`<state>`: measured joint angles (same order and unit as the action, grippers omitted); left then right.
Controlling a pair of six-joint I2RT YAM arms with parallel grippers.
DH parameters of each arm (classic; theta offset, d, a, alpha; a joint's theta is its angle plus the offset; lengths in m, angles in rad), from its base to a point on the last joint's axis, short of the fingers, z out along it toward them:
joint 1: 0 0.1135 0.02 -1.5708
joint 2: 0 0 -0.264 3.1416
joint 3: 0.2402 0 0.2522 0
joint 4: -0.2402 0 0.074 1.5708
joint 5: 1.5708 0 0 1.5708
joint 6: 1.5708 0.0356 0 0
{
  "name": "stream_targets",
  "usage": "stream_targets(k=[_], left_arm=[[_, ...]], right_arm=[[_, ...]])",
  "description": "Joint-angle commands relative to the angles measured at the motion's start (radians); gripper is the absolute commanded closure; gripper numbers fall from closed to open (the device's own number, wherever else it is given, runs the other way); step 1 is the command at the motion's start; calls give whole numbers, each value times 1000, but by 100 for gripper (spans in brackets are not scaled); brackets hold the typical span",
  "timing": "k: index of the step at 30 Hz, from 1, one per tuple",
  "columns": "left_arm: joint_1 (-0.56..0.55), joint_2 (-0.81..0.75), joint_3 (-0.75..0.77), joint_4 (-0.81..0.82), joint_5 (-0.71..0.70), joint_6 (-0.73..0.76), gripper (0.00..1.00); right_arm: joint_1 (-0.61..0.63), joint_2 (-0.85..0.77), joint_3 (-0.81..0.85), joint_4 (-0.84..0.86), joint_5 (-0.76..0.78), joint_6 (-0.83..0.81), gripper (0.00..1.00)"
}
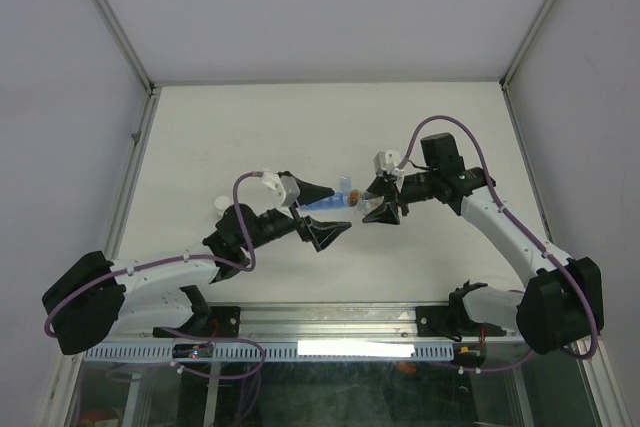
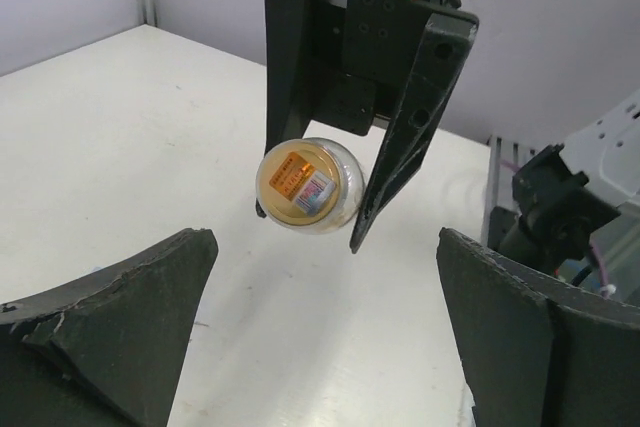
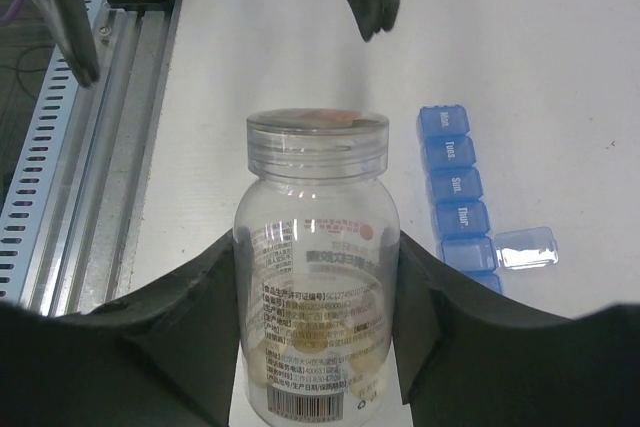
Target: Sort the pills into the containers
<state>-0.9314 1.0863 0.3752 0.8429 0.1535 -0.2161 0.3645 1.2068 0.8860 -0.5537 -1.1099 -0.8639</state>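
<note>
Nearest the lens in the left wrist view, the left fingers (image 2: 110, 337) fill the two lower corners, spread wide with only bare bench (image 2: 120, 147) between them. Beyond them that view looks head-on at the right fingers (image 2: 410, 137), which hang down and clamp a small clear bottle (image 2: 305, 187) by its sides, raised off the bench. The bottle's round end faces the camera, and an orange and white label shows on it. The right wrist view gives what that one hides: the bottle's length, its printed label and its threaded neck. It also shows the containers (image 3: 455, 197) on the bench below the bottle, a blue strip of day-marked compartments with one clear lid flipped out sideways. Whether the bottle's mouth is capped I cannot tell. Only the top view shows both arms meeting at mid-bench, with the bottle tilted over one end of the blue strip. The left fingers stand open high above the strip, facing the bottle. A small white round piece (image 1: 222, 204) lies on the bench beside the left arm.
</note>
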Motion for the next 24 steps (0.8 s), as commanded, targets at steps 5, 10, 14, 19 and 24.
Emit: stream_targets(k=[5,10,14,19,24], left_arm=[[83,191,146,61,216,57,6],[107,240,177,87,236,-5,17],[117,260,186,110,257,-38,24],[118,266,195,122,269,-60,25],[118,272,214,107,252,-68,32]], right_arm=[[-1,-17,17,-11,-62,-70,100],[-1,-12,16,-12,-64,-75,100],[-1,-12,17,-15,-64,-76,100],[-1,-11,16,-14,-63,-77,100],[-1,-10,17,-17,-62,-77,100]])
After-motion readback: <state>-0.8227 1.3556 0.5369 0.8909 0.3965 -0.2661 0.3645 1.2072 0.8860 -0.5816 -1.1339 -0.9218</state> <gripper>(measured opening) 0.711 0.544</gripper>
